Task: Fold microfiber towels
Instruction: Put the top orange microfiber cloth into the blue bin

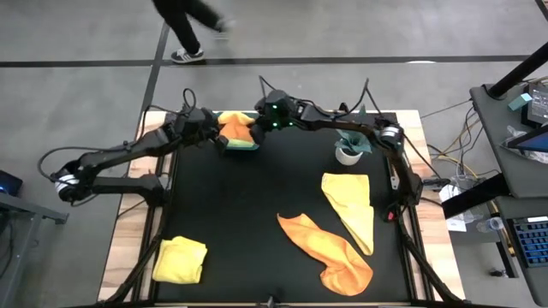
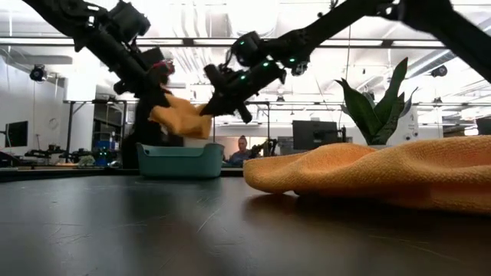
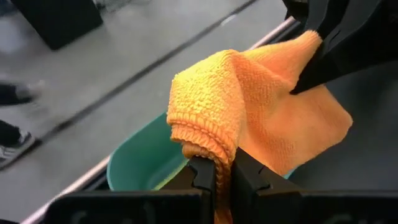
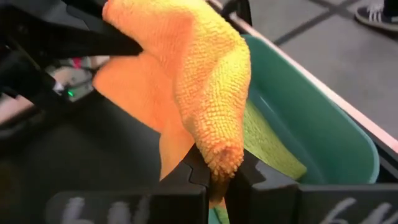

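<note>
A folded orange microfiber towel (image 1: 235, 128) hangs between my two grippers, above the teal bin (image 2: 180, 161) at the table's far edge. My left gripper (image 3: 217, 177) is shut on its end toward the table's left. My right gripper (image 4: 214, 177) is shut on the opposite end. A lime green towel (image 4: 273, 149) lies inside the bin. On the table lie a yellow towel (image 1: 351, 205), a second orange towel (image 1: 330, 248) and a folded yellow towel (image 1: 180, 259). My left gripper pinches a bunched, folded-over edge of the orange towel (image 3: 208, 146) between its two fingers, several layers thick. The fingers slant down from the table's left. The towel is lifted clear above the bin. My right gripper pinches the towel's other folded end (image 4: 224, 155) between its two fingers, coming from the table's right and slanting down. The cloth hangs slack between the two grips, clear of the bin.
A small potted plant (image 1: 349, 147) stands at the far right, close under the right arm. Beyond the table's far edge a person's legs (image 1: 193, 30) cross the floor. The middle of the black table (image 1: 248, 205) is bare.
</note>
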